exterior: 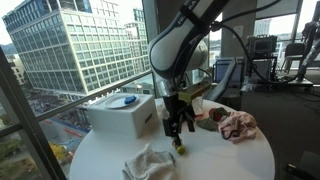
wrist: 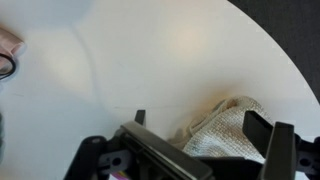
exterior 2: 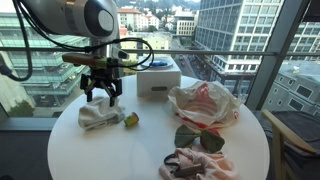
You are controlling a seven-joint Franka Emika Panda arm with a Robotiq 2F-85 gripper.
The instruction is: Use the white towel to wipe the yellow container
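A crumpled white towel lies on the round white table; it also shows in an exterior view. A small yellow container sits on the table right beside it, and shows in an exterior view. My gripper hangs open just above the towel, pointing down, and shows in an exterior view. In the wrist view the towel lies below and between my open fingers. The yellow container just shows at the bottom edge of the wrist view.
A white box with a blue item on top stands at the table's back. A plastic bag with pink contents, a red and green item and a pink cloth lie on the far side of the table. Windows surround it.
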